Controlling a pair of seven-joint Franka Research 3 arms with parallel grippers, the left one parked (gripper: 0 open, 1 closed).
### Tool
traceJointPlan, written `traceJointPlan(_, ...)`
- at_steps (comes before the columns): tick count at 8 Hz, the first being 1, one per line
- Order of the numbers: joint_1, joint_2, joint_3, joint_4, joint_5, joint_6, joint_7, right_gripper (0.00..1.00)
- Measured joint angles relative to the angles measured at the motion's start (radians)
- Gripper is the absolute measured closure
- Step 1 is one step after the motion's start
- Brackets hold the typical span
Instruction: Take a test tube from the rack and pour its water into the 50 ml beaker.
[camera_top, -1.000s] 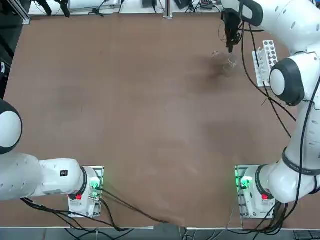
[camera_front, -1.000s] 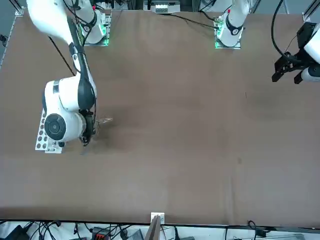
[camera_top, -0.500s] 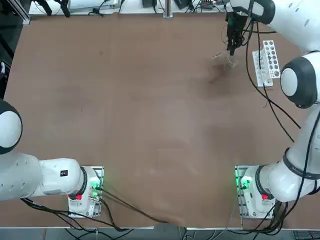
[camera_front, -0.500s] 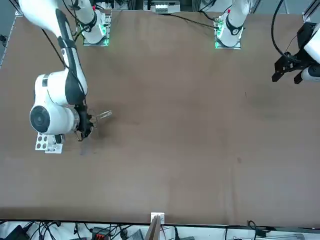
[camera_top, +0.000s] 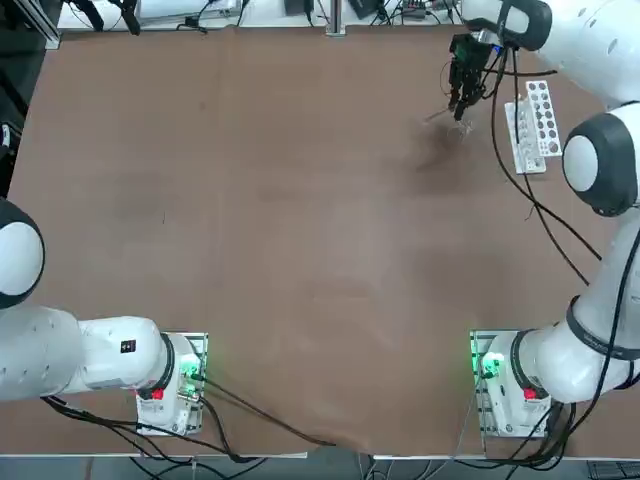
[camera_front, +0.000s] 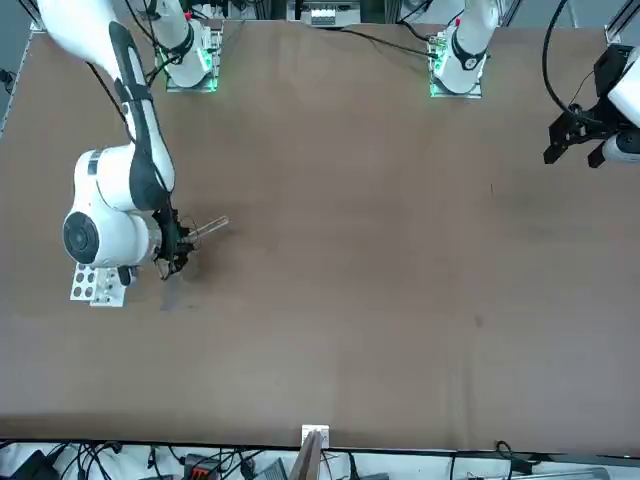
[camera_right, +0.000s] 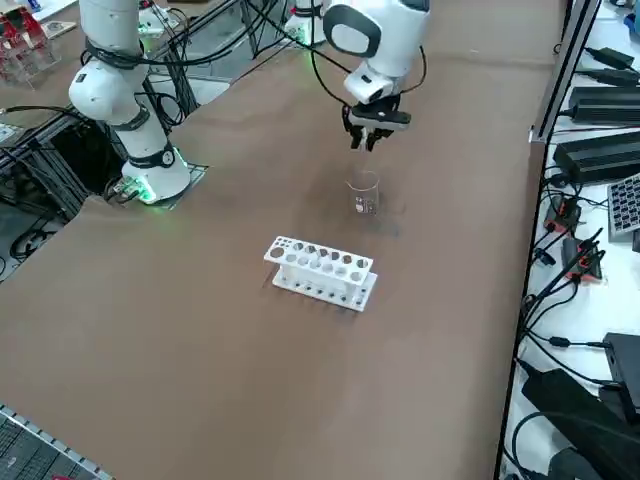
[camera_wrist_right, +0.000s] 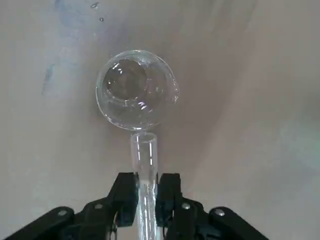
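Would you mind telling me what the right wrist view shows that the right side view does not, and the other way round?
Only the wrist view shows the test tube clamped between the right gripper fingers, its open mouth just short of the 50 ml beaker rim. Only the side view shows the rack, standing apart from the beaker on the table, and the arm above. Both show the upright beaker and the gripper near it.

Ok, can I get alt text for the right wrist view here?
The right pincer is shut on a clear test tube, whose open mouth sits just short of the rim of a small glass beaker standing on the brown table. A few droplets dot the table beyond the beaker.
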Motion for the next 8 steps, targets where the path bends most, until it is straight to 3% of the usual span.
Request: traceJointPlan(8,-0.030,0.007,0.000,-0.016,0.077,0.003,-0.101,0.75)
